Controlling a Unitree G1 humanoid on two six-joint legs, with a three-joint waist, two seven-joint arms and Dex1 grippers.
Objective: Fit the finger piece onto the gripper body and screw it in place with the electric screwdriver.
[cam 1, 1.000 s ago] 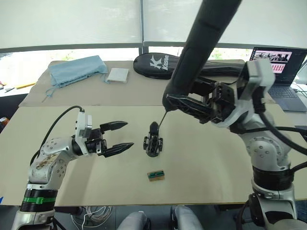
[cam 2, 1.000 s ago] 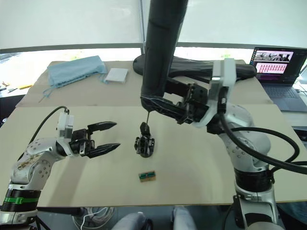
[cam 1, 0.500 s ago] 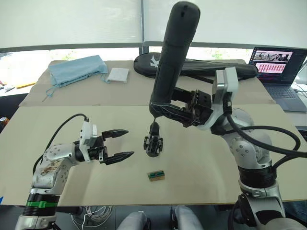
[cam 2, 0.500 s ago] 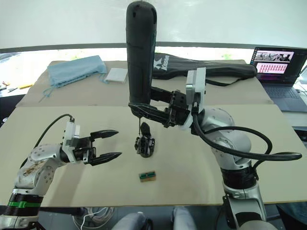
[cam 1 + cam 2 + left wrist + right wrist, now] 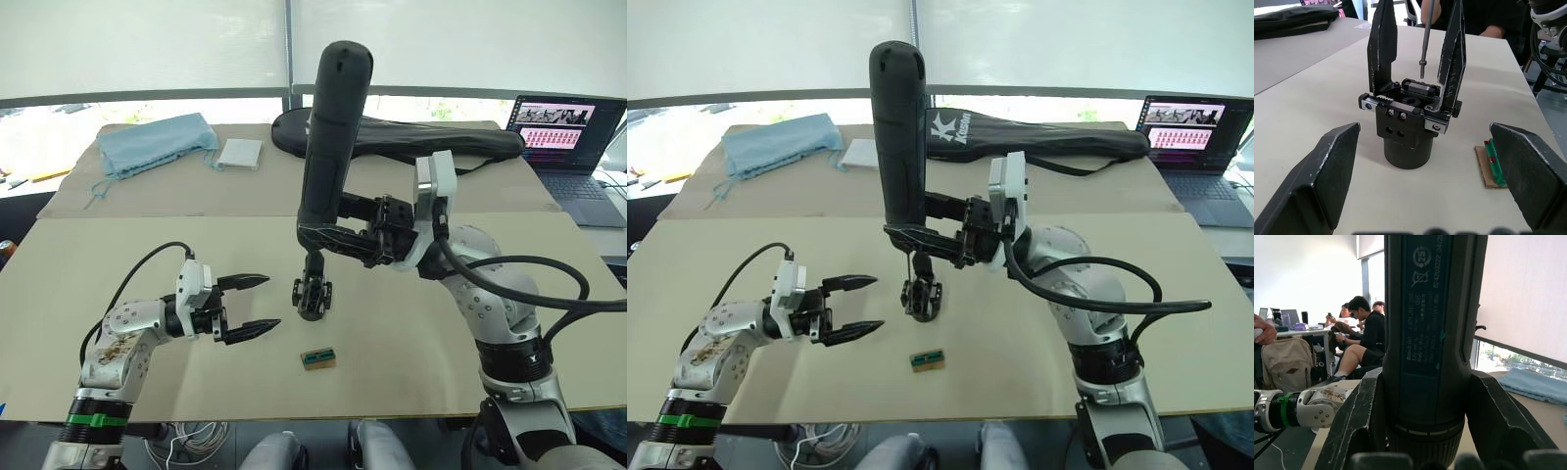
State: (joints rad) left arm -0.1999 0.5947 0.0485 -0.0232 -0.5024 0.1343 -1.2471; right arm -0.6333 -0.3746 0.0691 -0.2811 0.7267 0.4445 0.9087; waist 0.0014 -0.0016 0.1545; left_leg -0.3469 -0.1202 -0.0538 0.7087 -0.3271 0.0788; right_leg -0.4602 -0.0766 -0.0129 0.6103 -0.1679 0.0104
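Black finger piece (image 5: 1451, 58) already stands on the gripper body (image 5: 313, 295) mid-bench; I judge fitting done, screwing left. My right end effector (image 5: 338, 238) clamps the electric screwdriver (image 5: 328, 147) upright, bit just above it; my left end effector (image 5: 253, 305) gapes empty beside.

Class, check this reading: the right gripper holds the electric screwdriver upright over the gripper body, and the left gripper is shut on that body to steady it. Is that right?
Not quite. The left gripper is open and clear of the gripper body; the left wrist view shows its fingers spread either side, touching nothing. The rest stands: the right gripper holds the electric screwdriver upright over the body.
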